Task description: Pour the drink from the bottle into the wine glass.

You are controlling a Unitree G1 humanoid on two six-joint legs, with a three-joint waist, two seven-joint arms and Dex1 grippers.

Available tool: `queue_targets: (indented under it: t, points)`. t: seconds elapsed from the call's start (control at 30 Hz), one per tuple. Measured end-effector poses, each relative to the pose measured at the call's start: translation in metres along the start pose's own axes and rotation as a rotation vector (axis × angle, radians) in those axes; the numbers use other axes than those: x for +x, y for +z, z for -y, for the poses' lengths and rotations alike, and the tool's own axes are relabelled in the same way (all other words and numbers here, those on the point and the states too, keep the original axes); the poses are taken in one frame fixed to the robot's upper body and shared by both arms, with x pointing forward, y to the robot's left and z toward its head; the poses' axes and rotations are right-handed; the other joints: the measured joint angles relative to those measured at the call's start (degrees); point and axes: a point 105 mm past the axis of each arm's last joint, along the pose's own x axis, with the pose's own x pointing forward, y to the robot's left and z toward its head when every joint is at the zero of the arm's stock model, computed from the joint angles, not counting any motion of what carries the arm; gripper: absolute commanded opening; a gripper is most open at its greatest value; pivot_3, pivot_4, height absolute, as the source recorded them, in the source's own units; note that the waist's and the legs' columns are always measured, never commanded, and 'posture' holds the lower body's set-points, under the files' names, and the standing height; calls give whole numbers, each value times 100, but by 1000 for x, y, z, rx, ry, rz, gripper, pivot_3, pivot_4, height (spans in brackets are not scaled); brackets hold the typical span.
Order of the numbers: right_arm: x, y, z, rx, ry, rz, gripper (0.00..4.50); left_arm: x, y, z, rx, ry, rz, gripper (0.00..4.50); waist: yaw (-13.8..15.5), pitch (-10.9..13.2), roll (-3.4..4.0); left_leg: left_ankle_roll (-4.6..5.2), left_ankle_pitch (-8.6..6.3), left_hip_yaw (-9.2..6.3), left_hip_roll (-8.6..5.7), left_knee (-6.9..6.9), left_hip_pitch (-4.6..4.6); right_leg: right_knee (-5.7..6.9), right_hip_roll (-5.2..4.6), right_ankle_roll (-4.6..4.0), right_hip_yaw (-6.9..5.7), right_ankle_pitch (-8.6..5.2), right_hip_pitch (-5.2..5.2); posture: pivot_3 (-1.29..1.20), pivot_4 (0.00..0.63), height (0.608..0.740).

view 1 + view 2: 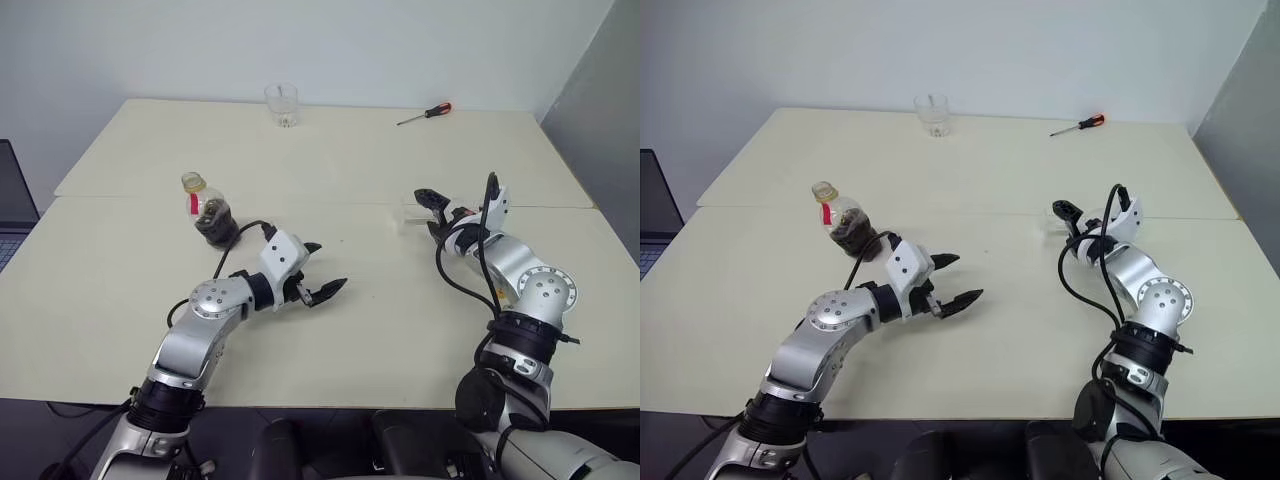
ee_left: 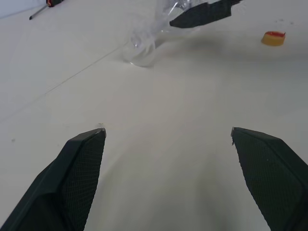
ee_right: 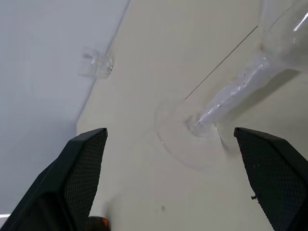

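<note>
I see the bottle [image 1: 208,212] upright on the table [image 1: 340,330], cap off, drink [image 1: 214,222] low in it, just beyond my left gripper [image 1: 322,270]. That gripper hovers spread wide with nothing in it. My right gripper [image 1: 462,195] stands wide too, fingers short of the wine glass [image 3: 226,101], not gripping it. The cap [image 2: 273,38] lies apart. A tumbler [image 1: 282,104] and screwdriver [image 1: 425,114] sit at the far edge.

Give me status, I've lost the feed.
Left gripper open, empty. Right gripper open, short of wine glass stem. Bottle uncapped, upright. Nothing blocking.
</note>
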Motion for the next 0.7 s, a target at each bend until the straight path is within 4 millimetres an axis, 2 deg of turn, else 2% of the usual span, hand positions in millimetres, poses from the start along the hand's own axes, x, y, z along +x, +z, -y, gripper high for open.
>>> queue_targets:
  t: [0.33, 0.6, 0.7]
  points:
    - [15, 0, 25, 109, -56, 12, 4500, -4, -2, 0, -1, 9, -9, 4443, -3, 2, 3, 0, 0, 2, 0, 1, -1, 1, 0, 0, 2, 0, -1, 0, 150, 740]
    - [35, 10, 22, 118, -64, 48, 4500, -4, -3, 2, -8, 19, -5, 4443, -2, 3, 5, 0, 0, 2, 0, 0, -1, 0, 0, 0, 2, 0, -1, 0, 150, 740]
    - [40, 11, 30, 108, -87, 66, 3902, -4, -3, 1, -8, 26, -6, 4500, -1, 3, 4, 0, 0, 6, 0, -1, -1, -2, 0, 0, 5, 0, -1, 0, 150, 740]
